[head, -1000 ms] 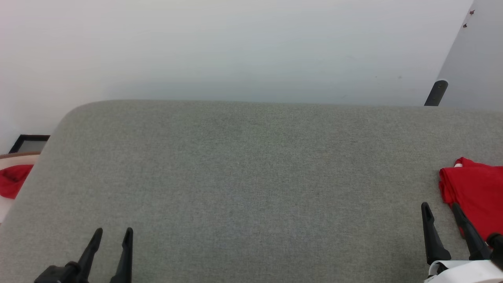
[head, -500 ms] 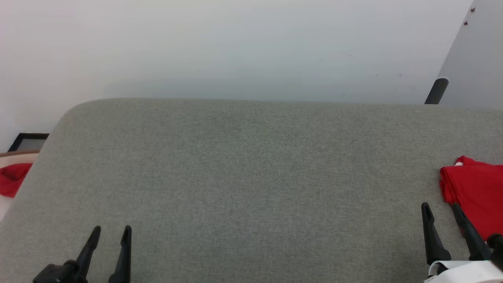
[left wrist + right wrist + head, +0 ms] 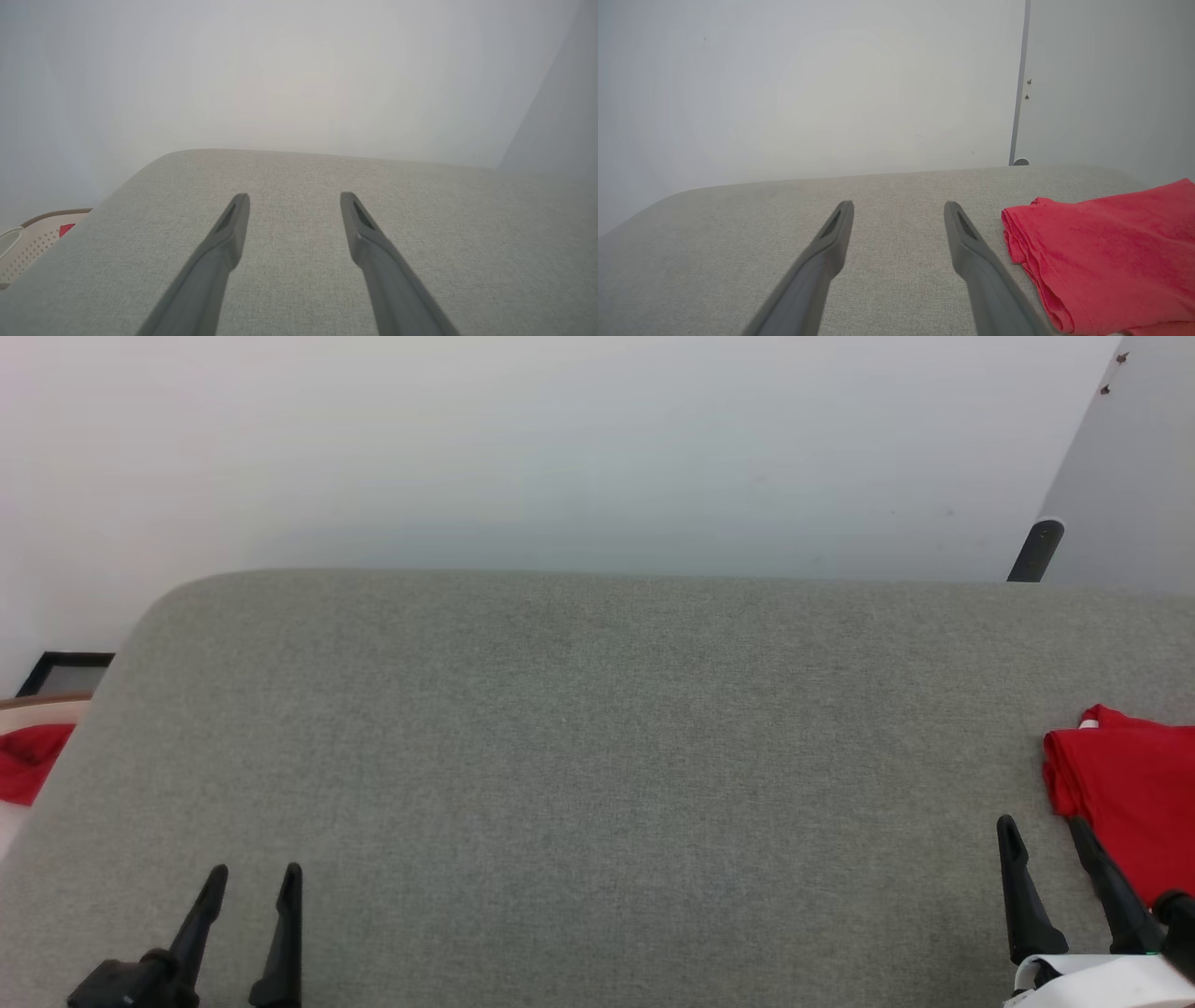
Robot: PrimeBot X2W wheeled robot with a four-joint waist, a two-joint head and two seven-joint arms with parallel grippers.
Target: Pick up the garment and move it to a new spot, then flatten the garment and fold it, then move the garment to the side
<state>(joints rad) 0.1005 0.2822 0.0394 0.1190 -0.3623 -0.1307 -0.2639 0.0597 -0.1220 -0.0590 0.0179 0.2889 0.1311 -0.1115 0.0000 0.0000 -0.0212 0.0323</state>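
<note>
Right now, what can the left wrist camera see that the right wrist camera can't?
Left wrist view's own: a pale holey basket off the corner of the grey surface, with a bit of red cloth inside, plus the left gripper. Right wrist view's own: the folded red garment lying beside the right gripper, and a grey vertical strip on the wall. Shared: the grey surface, the pale wall, and open jaws holding nothing.

A grey fabric-covered tabletop (image 3: 579, 728) with a rounded far-left corner sits before a plain pale wall (image 3: 560, 448), with a darker grey panel (image 3: 1139, 476) at right, under soft, even light.
</note>
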